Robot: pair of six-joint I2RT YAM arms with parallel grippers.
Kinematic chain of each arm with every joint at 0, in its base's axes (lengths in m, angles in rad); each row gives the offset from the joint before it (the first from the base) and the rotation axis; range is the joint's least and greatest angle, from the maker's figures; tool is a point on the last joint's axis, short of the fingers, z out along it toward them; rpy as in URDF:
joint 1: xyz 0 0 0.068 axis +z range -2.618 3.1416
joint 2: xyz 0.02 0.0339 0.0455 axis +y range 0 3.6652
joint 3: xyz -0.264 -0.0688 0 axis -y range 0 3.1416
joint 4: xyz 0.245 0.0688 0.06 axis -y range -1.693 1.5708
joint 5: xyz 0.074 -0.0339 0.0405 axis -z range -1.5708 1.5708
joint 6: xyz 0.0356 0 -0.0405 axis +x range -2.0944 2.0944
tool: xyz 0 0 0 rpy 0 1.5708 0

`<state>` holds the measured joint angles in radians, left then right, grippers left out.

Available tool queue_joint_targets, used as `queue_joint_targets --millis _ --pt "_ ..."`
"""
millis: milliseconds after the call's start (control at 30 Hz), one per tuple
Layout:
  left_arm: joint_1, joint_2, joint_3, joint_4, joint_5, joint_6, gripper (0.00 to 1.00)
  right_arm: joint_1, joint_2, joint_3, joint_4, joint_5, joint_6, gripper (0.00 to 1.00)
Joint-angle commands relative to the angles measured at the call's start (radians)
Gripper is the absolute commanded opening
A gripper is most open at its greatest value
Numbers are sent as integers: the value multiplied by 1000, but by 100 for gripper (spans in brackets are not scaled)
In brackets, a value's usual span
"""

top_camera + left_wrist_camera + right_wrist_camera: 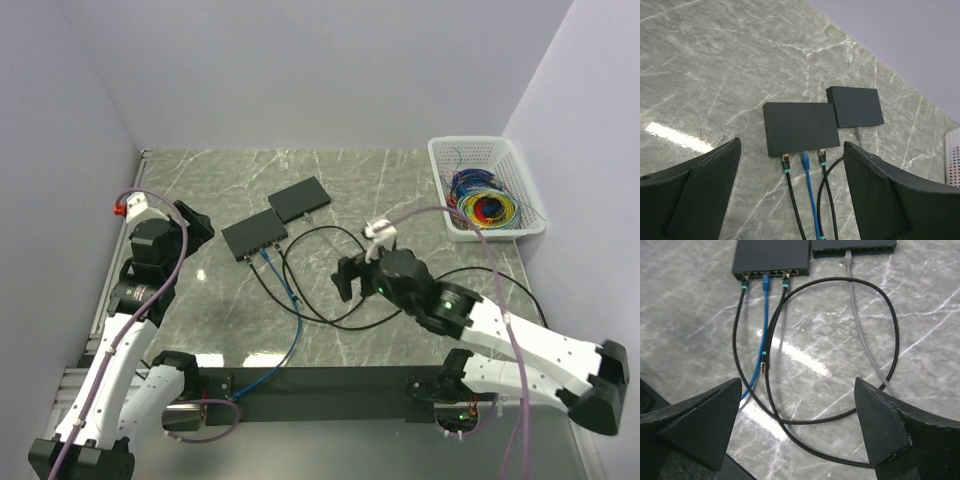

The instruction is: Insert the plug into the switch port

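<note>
The near black switch (771, 257) (254, 236) lies on the marble table with two black plugs (743, 284) and a blue plug (765, 282) seated in its front ports. A loose black plug (764, 363) with a teal collar lies flat beside the blue cable (759, 365), ahead and left of my right gripper (797, 385). That gripper hovers open over the looped black cable (890, 340), holding nothing. My left gripper (792, 145) is open and empty, just short of the switch (800, 127) and its three plugs.
A second black switch (299, 199) sits behind the first with a grey cable (860, 330) plugged in. At the back right stands a white basket (520, 228) holding coiled coloured cables. A black strip (330, 380) runs along the near table edge.
</note>
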<state>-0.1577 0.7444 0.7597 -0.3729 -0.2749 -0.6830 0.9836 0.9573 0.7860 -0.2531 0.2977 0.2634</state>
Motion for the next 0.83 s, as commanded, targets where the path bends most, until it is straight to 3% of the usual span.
queue_joint_targets --millis 0,267,633,800 --pt "23 -5 4 68 60 34 89 -3 -150 -106 123 -6 106 100" --pt "29 -8 0 61 49 34 89 -6 -186 -119 146 58 123 100" --pt "30 -13 1 57 32 40 89 -5 -264 -247 334 -30 94 100" --pt "32 -10 0 65 36 39 89 -6 -218 -205 293 6 108 100"
